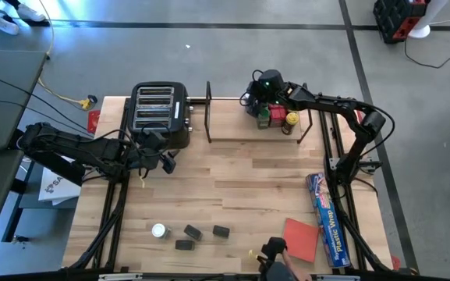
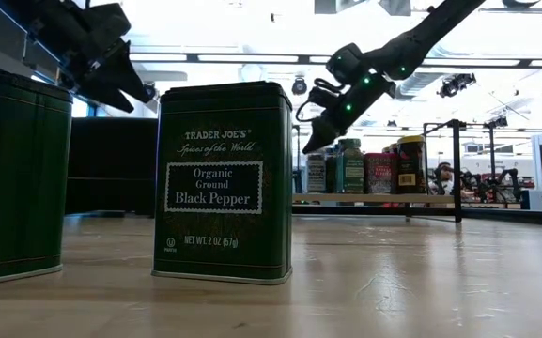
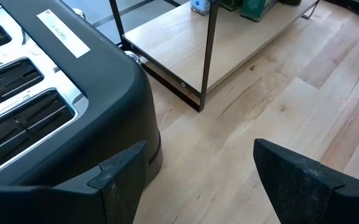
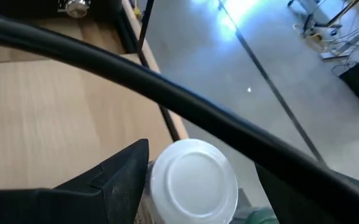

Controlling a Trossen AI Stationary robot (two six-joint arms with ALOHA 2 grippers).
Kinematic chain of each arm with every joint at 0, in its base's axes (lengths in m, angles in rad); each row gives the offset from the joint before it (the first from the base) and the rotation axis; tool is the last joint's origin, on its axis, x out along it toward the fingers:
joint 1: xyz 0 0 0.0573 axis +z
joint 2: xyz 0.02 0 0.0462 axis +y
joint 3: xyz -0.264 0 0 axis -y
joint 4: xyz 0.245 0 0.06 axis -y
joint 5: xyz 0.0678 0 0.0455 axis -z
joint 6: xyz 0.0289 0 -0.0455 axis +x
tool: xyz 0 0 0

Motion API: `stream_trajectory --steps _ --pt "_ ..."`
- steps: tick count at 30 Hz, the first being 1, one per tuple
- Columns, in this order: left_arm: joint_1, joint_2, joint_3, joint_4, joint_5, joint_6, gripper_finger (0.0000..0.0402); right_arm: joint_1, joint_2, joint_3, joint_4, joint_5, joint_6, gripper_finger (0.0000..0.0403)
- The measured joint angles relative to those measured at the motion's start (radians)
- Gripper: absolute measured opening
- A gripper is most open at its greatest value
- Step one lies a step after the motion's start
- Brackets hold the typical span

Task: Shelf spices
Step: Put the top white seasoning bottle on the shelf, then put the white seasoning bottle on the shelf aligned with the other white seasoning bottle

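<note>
Butcher-block table (image 1: pixel 232 179) on grey concrete floor: left gripper (image 1: pixel 164 160) hovers just beside the toaster (image 1: pixel 161 115), fingers apart, holding nothing. Near the front edge sit a white-topped jar (image 1: pixel 159 230) and three black tins (image 1: pixel 203 234), well apart from the shelf (image 1: pixel 256 117). Shelf's right half holds a cluster of spices (image 1: pixel 275 117); right gripper (image 4: pixel 191 180) sits over it, fingers spread astride a white-lidded jar (image 4: pixel 195 180), grip cannot be told.
</note>
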Motion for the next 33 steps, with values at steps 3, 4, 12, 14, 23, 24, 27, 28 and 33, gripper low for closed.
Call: stream_trajectory --steps 3,4,12,14,23,24,27,28,33 --pt "0.000 0.000 0.000 0.009 0.005 0.000 0.0284 0.000 0.000 0.000 0.025 0.003 -0.016 0.0281" --pt "0.000 0.000 0.000 0.009 0.006 0.000 0.0284 0.000 0.000 0.000 0.028 0.003 -0.021 0.0281" --pt "0.000 0.000 0.000 0.009 0.007 0.002 0.0284 0.039 -0.051 0.000 0.036 0.072 -0.082 0.0281" --pt "0.000 0.000 0.000 0.009 0.007 0.013 0.0284 0.068 -0.083 0.000 0.029 0.119 -0.084 0.0281" --pt "-0.204 -0.003 0.005 0.039 0.198 0.187 0.0284 0.300 -0.184 0.001 -0.007 0.053 0.103 0.0281" --pt "-0.247 -0.003 0.010 0.038 0.239 0.169 0.0284 0.328 -0.184 0.001 -0.011 0.047 0.113 0.0281" --pt "-0.378 -0.003 0.030 0.032 0.294 0.032 0.0284 0.401 -0.175 0.001 -0.008 0.046 0.115 0.0281" --pt "-0.423 -0.002 0.035 0.028 0.300 -0.038 0.0284 0.422 -0.169 0.001 -0.008 0.047 0.114 0.0281" --pt "-0.646 0.056 0.060 0.005 0.306 -0.400 0.0271 0.485 -0.154 0.001 0.003 0.068 0.115 0.0281"
